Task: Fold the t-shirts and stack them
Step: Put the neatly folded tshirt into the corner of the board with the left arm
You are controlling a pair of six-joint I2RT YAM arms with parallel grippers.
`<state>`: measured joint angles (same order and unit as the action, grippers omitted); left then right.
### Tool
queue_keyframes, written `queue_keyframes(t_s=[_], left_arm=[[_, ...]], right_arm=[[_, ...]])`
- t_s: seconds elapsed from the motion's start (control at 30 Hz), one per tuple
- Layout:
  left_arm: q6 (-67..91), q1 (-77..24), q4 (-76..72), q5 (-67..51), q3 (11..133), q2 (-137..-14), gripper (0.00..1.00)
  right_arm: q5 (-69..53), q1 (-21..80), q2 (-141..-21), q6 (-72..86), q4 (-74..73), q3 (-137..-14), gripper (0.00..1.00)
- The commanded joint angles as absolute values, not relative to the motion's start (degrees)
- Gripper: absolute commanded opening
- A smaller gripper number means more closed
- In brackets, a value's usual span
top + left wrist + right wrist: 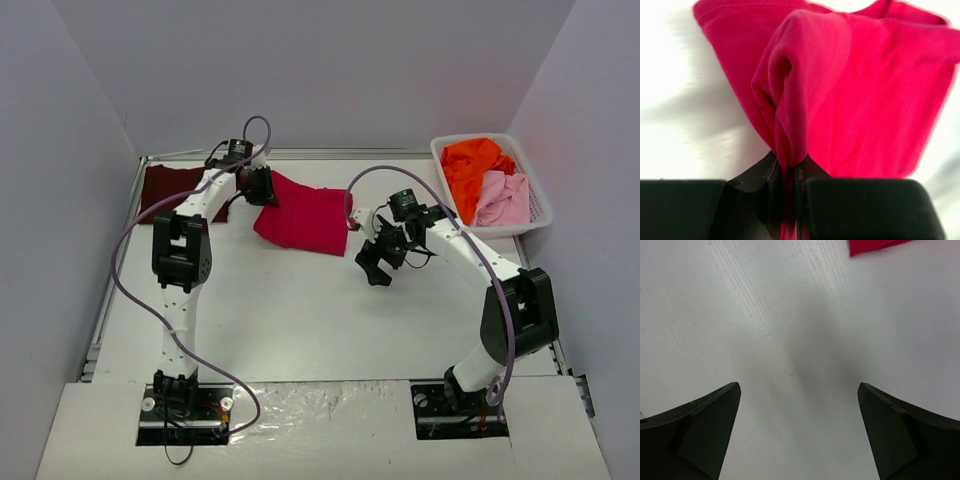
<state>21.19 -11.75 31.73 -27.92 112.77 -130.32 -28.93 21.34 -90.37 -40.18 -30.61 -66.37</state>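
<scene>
**Overhead view.** Four t-shirts are counted, with two arms and one white mesh basket. There is one crimson-red t-shirt, one dark maroon t-shirt, one orange t-shirt and one pale pink t-shirt.

**Left wrist view.** This view shows the grip most clearly. The left end effector is clamped on a bunched fold of the crimson-red t-shirt, and the rest of the cloth spreads ahead of it on the tabletop.

The dark maroon t-shirt lies just to the left of this end effector. The arm partly hides it, so its folding cannot be judged.

**Right wrist view.** The right end effector is spread wide and holds nothing. It hangs over bare tabletop, with a crimson corner ahead of it to the right.

The orange and pale pink t-shirts lie in the basket, well to the right of and beyond this end effector.

**Arm poses.** The left arm is stretched far forward. The right arm is bent at the elbow, with its wrist turned left and downward.
</scene>
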Motion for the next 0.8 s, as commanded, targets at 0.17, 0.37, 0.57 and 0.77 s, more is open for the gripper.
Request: queue_keyframes(t_s=[0.17, 0.37, 0.57, 0.77], left_arm=[[9.5, -11.08, 52.55, -8.55, 135.33, -136.93, 0.02], [6.07, -10.9, 54.75, -0.71, 140.7, -135.53, 0.02], [3.43, -10.9, 53.28, 6.94, 140.37, -133.16, 0.02], [1.49, -10.72, 51.85, 11.6, 140.62, -131.75, 0.02]], right_arm=[[-32.87, 21.36, -94.57, -40.43, -31.2, -64.51, 1.0], [-30.59, 21.36, -96.41, -39.82, -30.41, -63.99, 1.0], [-29.36, 21.97, -97.91, -39.46, -30.41, -63.98, 1.0], [-28.39, 21.97, -98.17, -39.38, -30.23, -63.46, 1.0]])
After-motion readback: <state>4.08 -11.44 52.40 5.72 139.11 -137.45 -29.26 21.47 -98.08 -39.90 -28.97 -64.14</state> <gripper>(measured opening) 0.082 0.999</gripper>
